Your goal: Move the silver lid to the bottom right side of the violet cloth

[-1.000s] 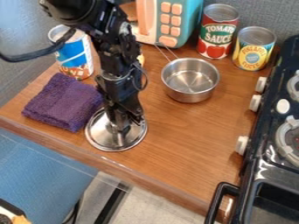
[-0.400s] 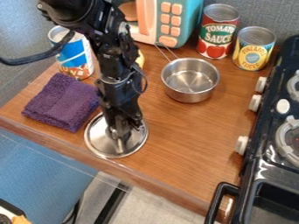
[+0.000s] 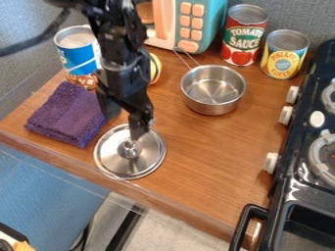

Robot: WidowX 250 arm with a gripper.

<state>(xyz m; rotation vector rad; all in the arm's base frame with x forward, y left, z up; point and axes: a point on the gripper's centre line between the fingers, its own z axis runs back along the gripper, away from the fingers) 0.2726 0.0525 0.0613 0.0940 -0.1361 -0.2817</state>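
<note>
You are hanging the gripper (image 3: 124,119) over the silver lid (image 3: 118,163), its fingers standing apart above the knob. The lid is lying flat on the wooden counter (image 3: 203,164), knob up, just beside the violet cloth's (image 3: 68,115) bottom right side and near the counter's front edge. To the right of your arm, a metal pot (image 3: 212,90) is sitting with its handle pointing toward the toy microwave (image 3: 186,24). A blue-and-white can (image 3: 78,54) is standing behind the cloth; a red can (image 3: 240,51) and a yellow can (image 3: 282,61) are standing near the stove (image 3: 291,181).
</note>
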